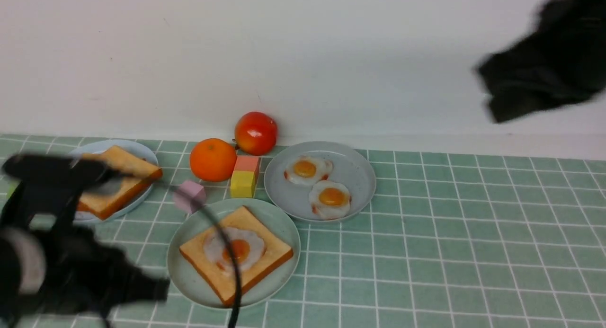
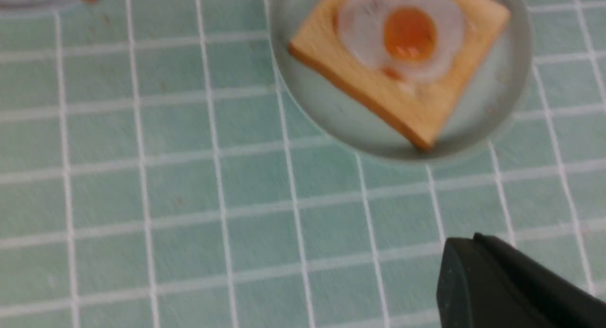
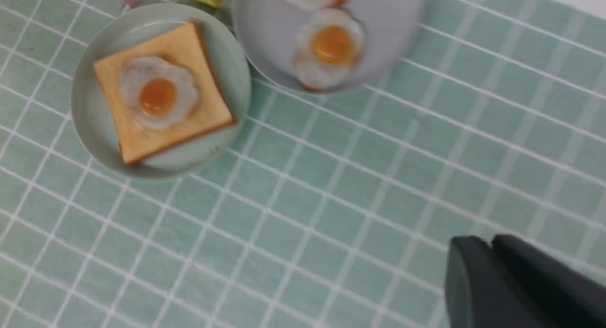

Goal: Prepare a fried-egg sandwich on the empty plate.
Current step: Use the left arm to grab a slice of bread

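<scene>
The mint-green plate (image 1: 187, 276) at the front centre holds one toast slice (image 1: 265, 257) with a fried egg (image 1: 251, 247) on top, uncovered. It also shows in the left wrist view (image 2: 502, 96) and the right wrist view (image 3: 90, 124). A pale plate (image 1: 142, 150) at the left holds stacked toast slices (image 1: 128, 164). A grey-blue plate (image 1: 355, 172) holds two fried eggs (image 1: 305, 169). My left gripper (image 2: 466, 243) is shut and empty above bare cloth near the mint plate. My right gripper (image 3: 483, 245) is shut and empty, raised high at the right.
An orange (image 1: 213, 160), a red tomato (image 1: 255, 133), a red-and-yellow block (image 1: 244, 176) and a pink cube (image 1: 189, 195) sit behind the mint plate. The white wall runs along the back. My blurred left arm (image 1: 71, 271) and its cable overlap the mint plate.
</scene>
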